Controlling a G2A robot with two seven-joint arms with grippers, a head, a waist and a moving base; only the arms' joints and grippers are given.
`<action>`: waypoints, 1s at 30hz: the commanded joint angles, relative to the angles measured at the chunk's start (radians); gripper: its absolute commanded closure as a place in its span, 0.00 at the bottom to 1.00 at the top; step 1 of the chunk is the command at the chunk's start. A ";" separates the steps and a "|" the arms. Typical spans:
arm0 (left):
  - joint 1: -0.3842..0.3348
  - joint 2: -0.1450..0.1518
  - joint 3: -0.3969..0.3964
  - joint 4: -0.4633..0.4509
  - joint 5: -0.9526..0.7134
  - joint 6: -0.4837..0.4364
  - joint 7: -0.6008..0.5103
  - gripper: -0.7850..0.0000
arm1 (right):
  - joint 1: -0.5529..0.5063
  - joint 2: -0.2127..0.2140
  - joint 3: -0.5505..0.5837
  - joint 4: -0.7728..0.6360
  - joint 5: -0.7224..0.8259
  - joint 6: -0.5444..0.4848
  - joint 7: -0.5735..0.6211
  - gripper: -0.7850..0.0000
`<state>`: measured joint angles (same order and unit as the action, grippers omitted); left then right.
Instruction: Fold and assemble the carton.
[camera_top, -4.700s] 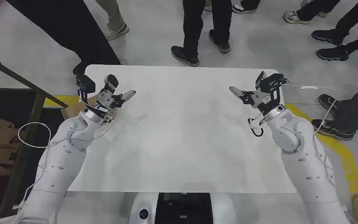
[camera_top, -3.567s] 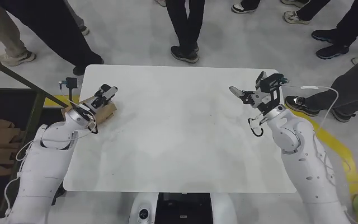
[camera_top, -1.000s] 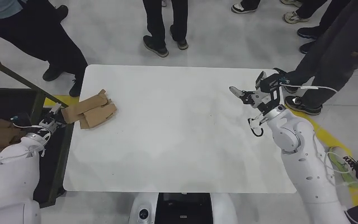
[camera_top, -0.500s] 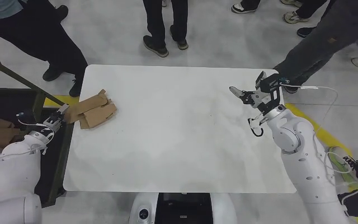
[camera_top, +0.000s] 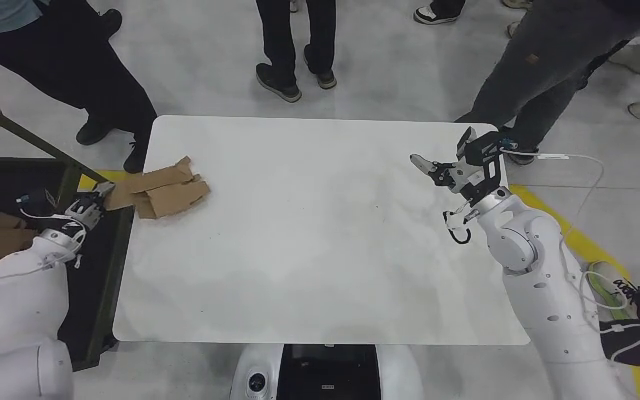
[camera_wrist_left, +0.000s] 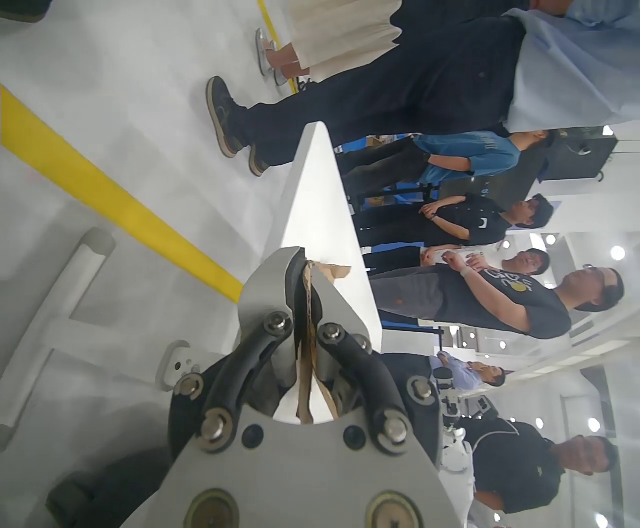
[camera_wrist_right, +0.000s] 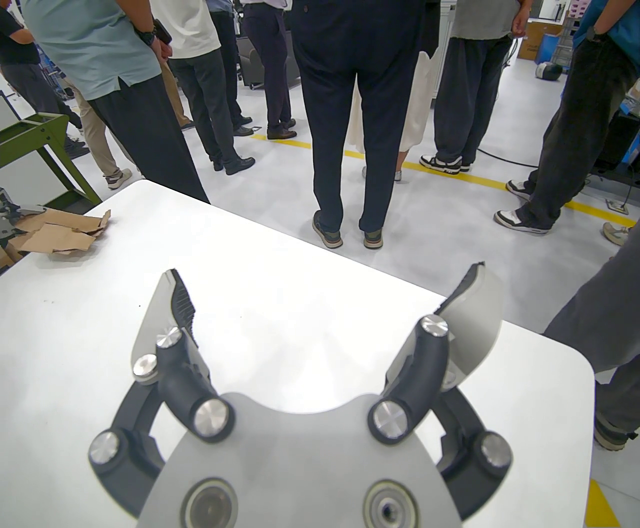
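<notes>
Pale grey floor (camera_top: 400, 60) surrounds a white worktop (camera_top: 330, 250). The flattened brown carton (camera_top: 165, 190) lies at its far left corner, partly on the surface and partly hanging past the left edge. The left jaws sit just off that edge, beside the worktop rather than over it, clenched on the overhanging part. In the left wrist view the carton (camera_wrist_left: 307, 300) is pinched edge-on between the two pads. Its long axis runs roughly across the worktop, from the left jaws inward toward the middle, so the held end is the outer one and the free end points at the bare surface. From the right wrist view the carton (camera_wrist_right: 55, 232) lies low and rumpled on the worktop (camera_wrist_right: 280, 280).

The right jaws hang over the far right corner, spread wide with nothing between them, well apart from the carton across the width of the worktop. The left arm (camera_top: 40, 280) is by far the nearer, and the right arm (camera_top: 525, 250) cannot help where things lie now. Folding looks not yet begun. The next move likely slides the carton inward along its own axis, and a grip on one thin edge may let it pivot.
</notes>
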<state>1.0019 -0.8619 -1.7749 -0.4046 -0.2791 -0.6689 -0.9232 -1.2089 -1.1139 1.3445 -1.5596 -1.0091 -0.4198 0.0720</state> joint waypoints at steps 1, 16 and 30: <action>0.000 0.001 -0.013 -0.020 -0.051 0.002 -0.045 1.00 | 0.000 0.000 0.000 0.000 0.000 0.000 0.000 0.00; 0.104 -0.034 0.010 -0.433 -0.351 0.102 -0.271 1.00 | 0.000 0.000 0.000 0.000 0.000 0.000 0.000 0.00; 0.124 -0.071 0.197 -0.801 -0.402 0.240 -0.297 1.00 | 0.000 0.000 0.000 0.000 0.000 0.000 0.000 0.00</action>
<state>1.1316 -0.9300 -1.5978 -1.1959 -0.6792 -0.4329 -1.2199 -1.2089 -1.1139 1.3445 -1.5596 -1.0091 -0.4198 0.0720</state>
